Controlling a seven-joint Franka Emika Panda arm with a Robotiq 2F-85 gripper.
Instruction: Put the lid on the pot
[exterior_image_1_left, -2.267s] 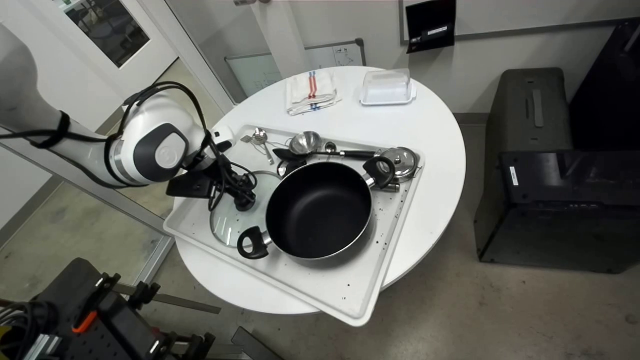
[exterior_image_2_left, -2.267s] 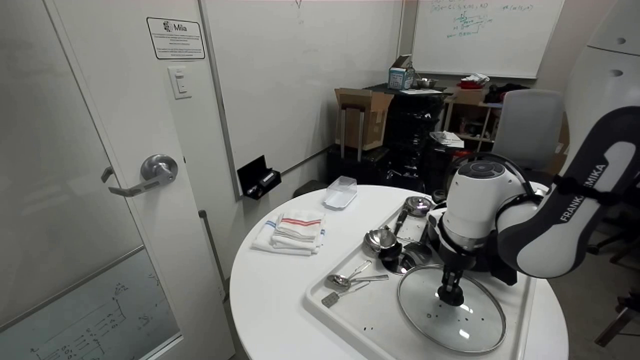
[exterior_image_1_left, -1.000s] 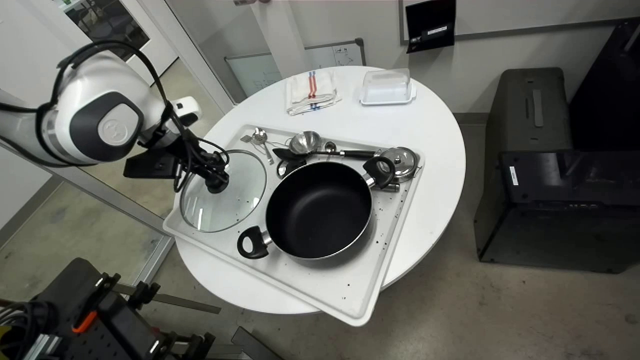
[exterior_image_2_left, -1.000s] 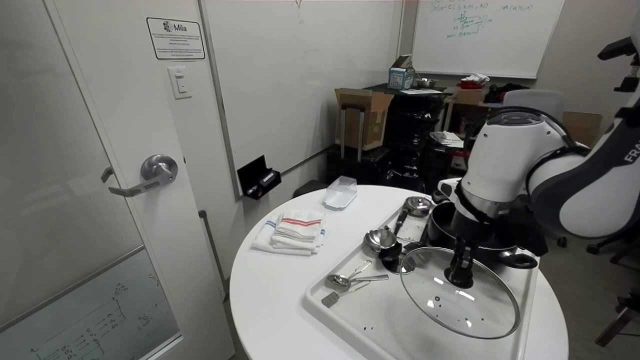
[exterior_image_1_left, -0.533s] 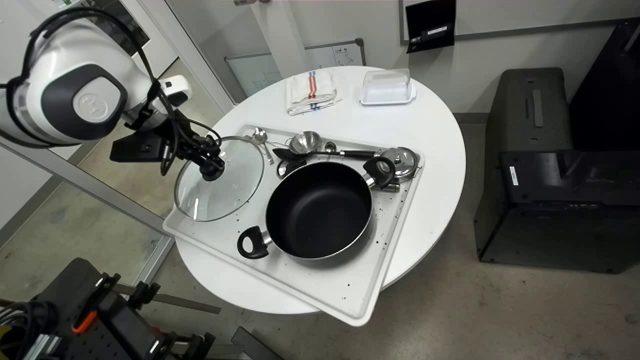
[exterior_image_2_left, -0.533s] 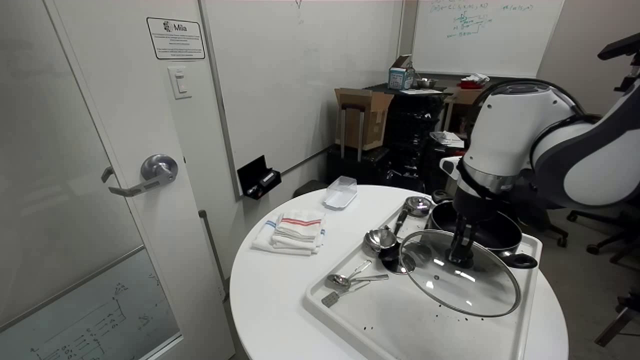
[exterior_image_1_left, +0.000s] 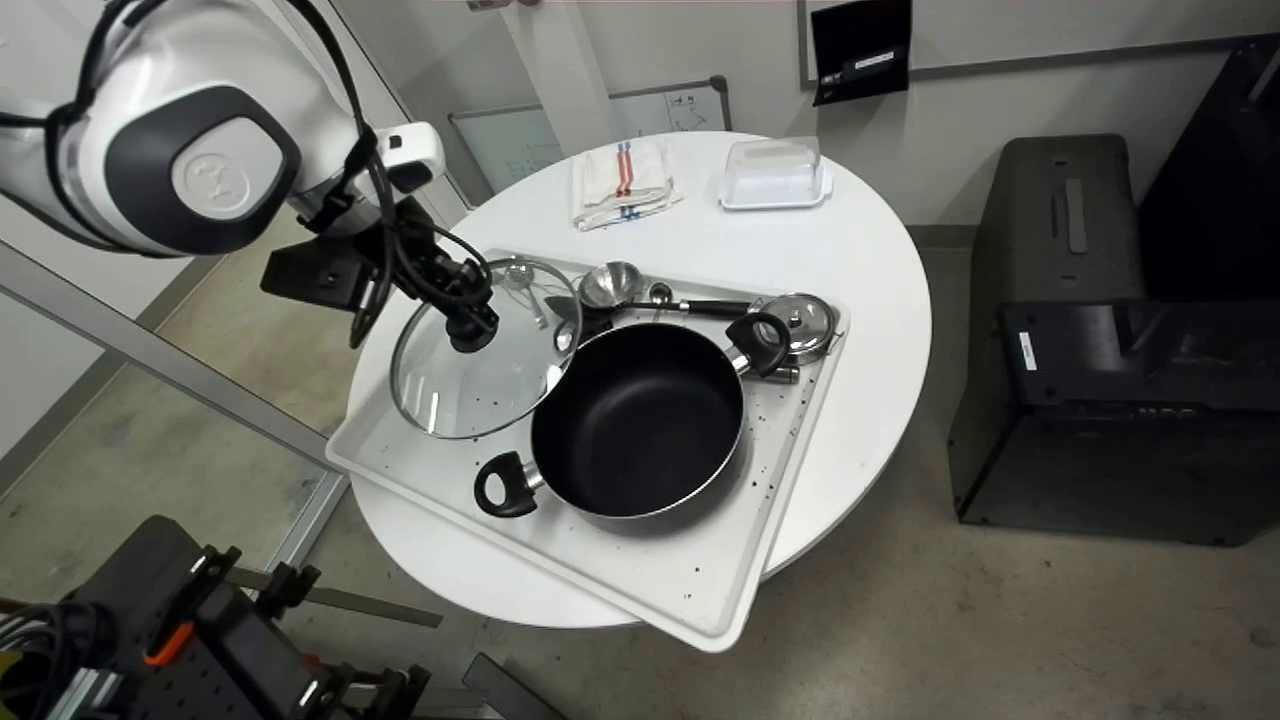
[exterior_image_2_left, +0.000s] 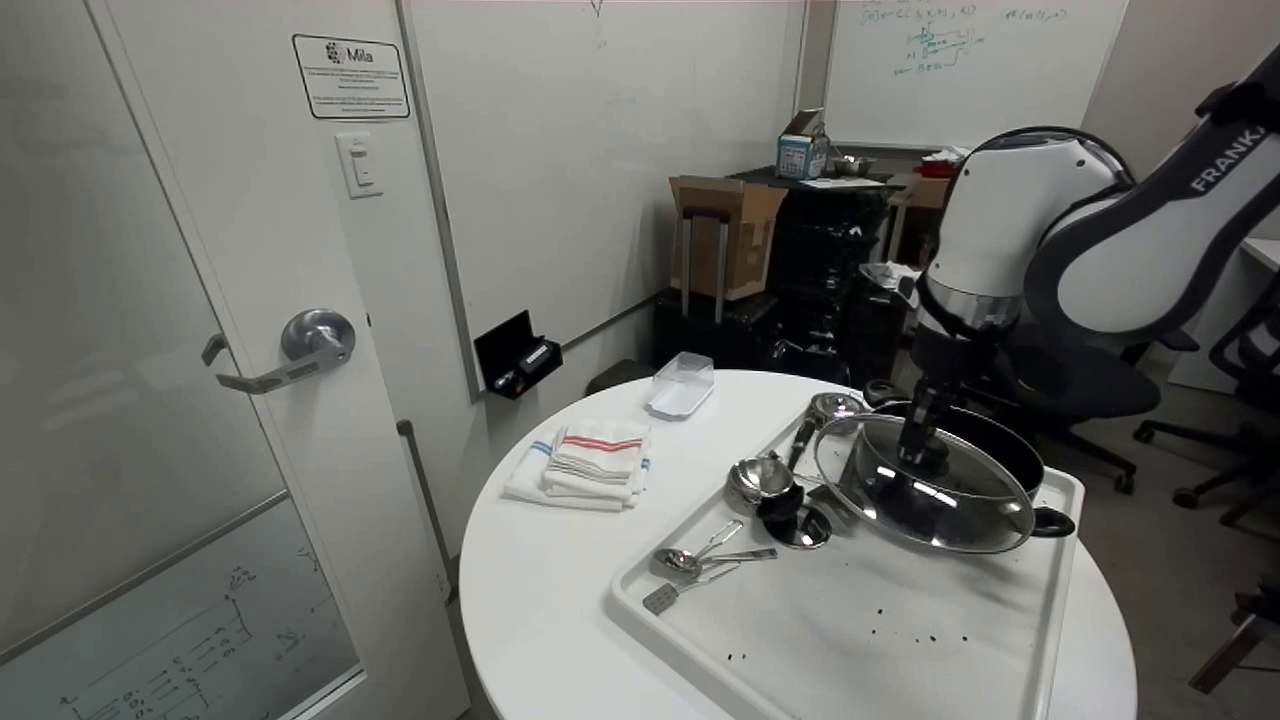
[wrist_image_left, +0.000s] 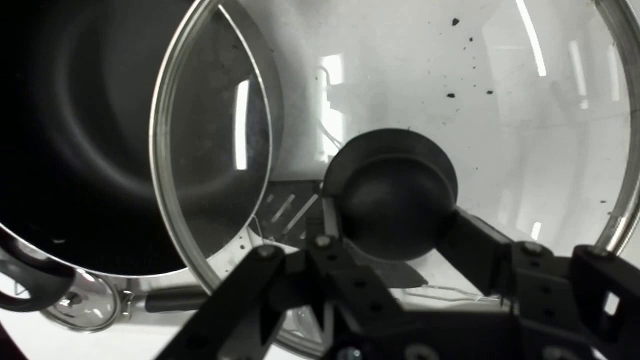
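Note:
The clear glass lid (exterior_image_1_left: 450, 395) hangs above the tray, raised and slightly tilted. It also shows in an exterior view (exterior_image_2_left: 960, 505) and in the wrist view (wrist_image_left: 525, 130). My gripper (exterior_image_1_left: 470, 315) is shut on the lid's dark knob, with one finger on each side in the wrist view (wrist_image_left: 392, 220). The black pot (exterior_image_1_left: 640, 430) stands open on the tray, beside the lid. In the wrist view the lid's edge overlaps part of the pot (wrist_image_left: 100, 150). In an exterior view the lid hides much of the pot's near wall (exterior_image_2_left: 1010, 445).
A white tray (exterior_image_1_left: 700, 600) lies on a round white table (exterior_image_1_left: 880, 350). Utensils (exterior_image_2_left: 700, 565), a metal bowl (exterior_image_1_left: 610, 285) and a small lidded pan (exterior_image_1_left: 800, 325) lie along the tray's side. Folded towels (exterior_image_1_left: 625, 180) and a clear-lidded dish (exterior_image_1_left: 775, 175) stand farther back.
The lid, held by its knob, has risen from low over the tray. It first moved away from the pot, then in the last half second back toward it. The pot has not moved.

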